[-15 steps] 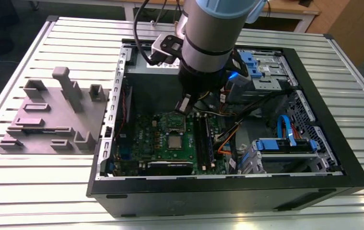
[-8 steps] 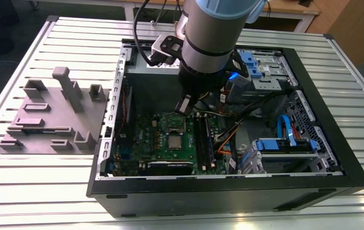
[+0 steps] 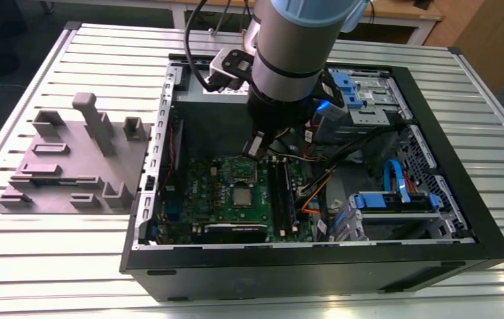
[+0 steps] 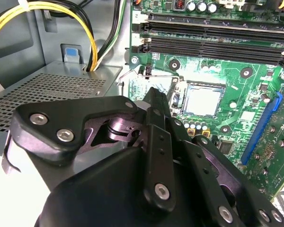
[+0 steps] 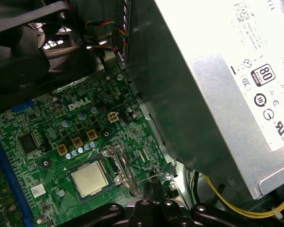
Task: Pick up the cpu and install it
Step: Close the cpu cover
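Note:
The cpu (image 3: 242,197), a small square chip with a pale silver top, lies flat in its socket on the green motherboard (image 3: 200,193) inside the open computer case. Both wrist views show it seated there, cpu (image 4: 202,100) and cpu (image 5: 90,179). The socket's metal bracket (image 5: 119,164) stands swung aside next to the chip. My gripper (image 3: 255,147) hangs inside the case above the board, a little off the socket toward the power supply. Its black fingers (image 4: 154,97) are shut together with nothing between them, and the tip (image 5: 155,187) is near the bracket's wire lever.
The grey power-supply box (image 5: 217,85) stands close beside the gripper. Yellow and black cables (image 4: 92,33) run past it. Memory slots (image 4: 213,38) and a black fan (image 5: 33,52) border the socket. A grey-mauve plastic block (image 3: 74,166) with upright posts sits on the slatted table outside the case.

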Available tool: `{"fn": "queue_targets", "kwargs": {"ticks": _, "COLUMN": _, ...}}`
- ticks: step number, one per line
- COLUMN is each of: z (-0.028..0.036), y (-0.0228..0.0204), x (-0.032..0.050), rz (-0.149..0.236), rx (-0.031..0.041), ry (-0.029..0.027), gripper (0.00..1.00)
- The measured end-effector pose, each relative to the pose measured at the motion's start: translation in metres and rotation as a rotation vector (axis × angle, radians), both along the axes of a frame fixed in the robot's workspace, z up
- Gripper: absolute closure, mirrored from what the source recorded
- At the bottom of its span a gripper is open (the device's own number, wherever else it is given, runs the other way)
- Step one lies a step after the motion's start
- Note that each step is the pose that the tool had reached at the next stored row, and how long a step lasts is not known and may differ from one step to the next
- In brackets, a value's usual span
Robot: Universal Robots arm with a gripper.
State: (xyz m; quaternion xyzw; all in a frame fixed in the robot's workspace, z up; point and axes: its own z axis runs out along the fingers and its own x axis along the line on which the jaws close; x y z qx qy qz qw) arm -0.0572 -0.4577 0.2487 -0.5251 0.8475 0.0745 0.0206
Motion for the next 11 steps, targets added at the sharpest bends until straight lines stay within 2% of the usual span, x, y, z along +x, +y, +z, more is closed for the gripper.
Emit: {"fn": "queue_targets", "kwargs": {"ticks": 11, "z": 0.0, "y": -0.0035, "x": 0.0, "rz": 0.0, "rx": 0.0, "ry": 0.0, "gripper": 0.89}}
